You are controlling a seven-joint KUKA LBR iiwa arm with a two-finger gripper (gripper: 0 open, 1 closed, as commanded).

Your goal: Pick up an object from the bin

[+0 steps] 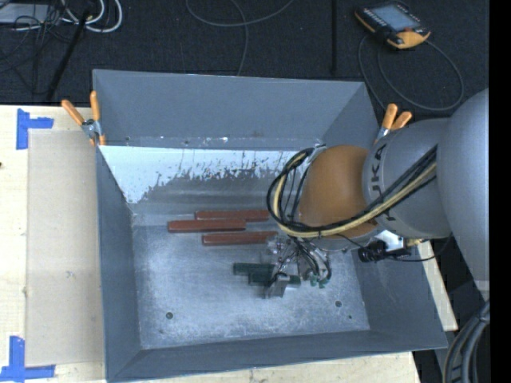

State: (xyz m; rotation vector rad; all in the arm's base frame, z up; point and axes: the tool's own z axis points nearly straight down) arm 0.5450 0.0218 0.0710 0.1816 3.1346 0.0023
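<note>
My gripper [281, 280] is low in the bin, right of centre, under the orange wrist cover. Its fingers sit at a small dark green-black object [251, 271] lying on the bin floor, whose left end sticks out from under them. Whether the fingers grip it is hidden by the wrist. Three brown sticks [219, 225] lie side by side just beyond it, toward the back wall, running left to right.
The arm and its cables cover the bin's right side. Bare floor lies left of and in front of the dark object.
</note>
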